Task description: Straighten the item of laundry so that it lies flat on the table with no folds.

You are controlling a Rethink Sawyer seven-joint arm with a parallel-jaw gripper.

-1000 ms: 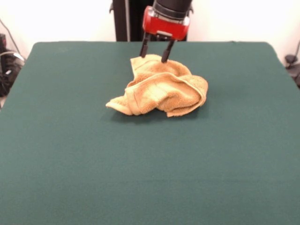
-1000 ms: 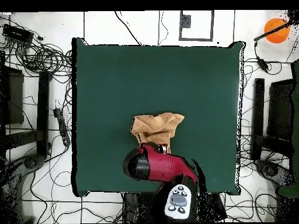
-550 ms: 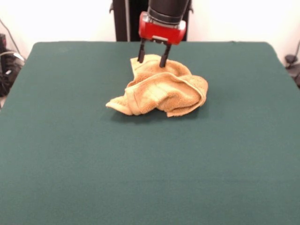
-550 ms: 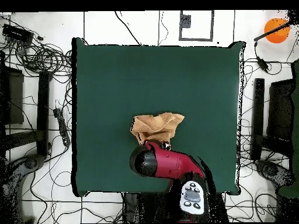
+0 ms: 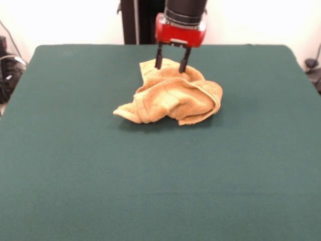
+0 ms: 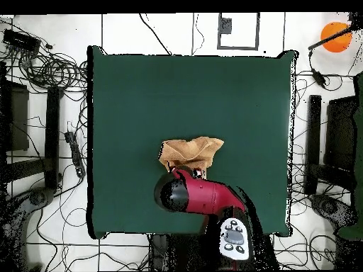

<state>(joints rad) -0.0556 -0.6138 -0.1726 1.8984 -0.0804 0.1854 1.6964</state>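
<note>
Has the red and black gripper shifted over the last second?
Yes. In the front view the gripper has edged rightward along the far edge of the crumpled mustard terry towel, which lies unmoved on the green table.

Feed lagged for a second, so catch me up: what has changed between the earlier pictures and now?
The gripper shifted sideways along the far edge of the towel: first left in the front view, then back right past where it started. It stays open, fingers straddling the top fold, nothing grasped. The towel remains crumpled in the same spot on the table.
</note>
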